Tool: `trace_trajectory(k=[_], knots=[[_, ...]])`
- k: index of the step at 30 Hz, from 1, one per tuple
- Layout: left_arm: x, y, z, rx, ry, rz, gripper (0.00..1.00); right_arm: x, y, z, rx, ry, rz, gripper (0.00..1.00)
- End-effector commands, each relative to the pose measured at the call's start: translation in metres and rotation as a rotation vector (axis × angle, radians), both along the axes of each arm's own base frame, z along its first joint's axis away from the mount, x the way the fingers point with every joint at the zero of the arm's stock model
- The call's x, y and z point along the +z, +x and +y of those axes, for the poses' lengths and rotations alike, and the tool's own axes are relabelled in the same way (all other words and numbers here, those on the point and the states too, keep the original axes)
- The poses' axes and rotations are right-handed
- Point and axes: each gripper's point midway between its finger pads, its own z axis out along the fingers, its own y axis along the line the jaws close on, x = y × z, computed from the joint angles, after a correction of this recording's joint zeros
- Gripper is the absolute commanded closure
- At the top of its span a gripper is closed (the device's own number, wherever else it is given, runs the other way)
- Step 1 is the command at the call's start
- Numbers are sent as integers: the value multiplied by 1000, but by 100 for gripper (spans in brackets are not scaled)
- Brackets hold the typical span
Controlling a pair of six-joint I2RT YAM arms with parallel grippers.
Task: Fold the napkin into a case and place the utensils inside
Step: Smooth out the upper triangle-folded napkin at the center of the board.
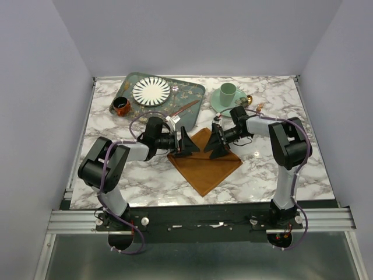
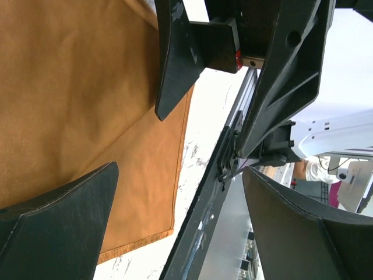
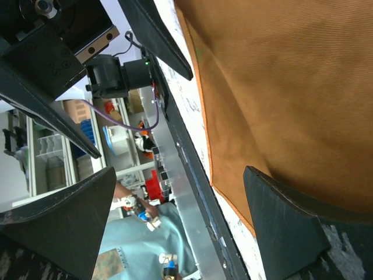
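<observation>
Facing each other over the napkin (image 1: 205, 167), the left gripper (image 1: 191, 143) and right gripper (image 1: 217, 143) spread wide, holding nothing.

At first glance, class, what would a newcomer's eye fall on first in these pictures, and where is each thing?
The rust-orange napkin lies flat like a diamond at the middle of the table. On either side of its far corner, the left gripper and right gripper face each other, fingers open. Behind them, a striped plate sits on a green tray at far left.
</observation>
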Motion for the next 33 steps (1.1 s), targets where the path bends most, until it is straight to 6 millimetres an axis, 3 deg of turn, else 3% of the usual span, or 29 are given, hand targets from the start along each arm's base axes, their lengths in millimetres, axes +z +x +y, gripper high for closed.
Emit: trace_trajectory(k=[1,8,16,26,33], knots=[[-15,-3,2,-14,4,23,1,-12,-5,2,16,25,42,2],[-45,7,16,21,37,90,3,-38,-2,-10,-10,-2,81,3],[-79,-2,35,45,63,188,10,-60,-9,-28,-44,-19,149,4],[-88,0,48,72,71,206,14,-72,-21,-63,-60,-65,146,4],[-87,1,50,81,75,196,18,-67,-25,-70,-54,-100,120,4]])
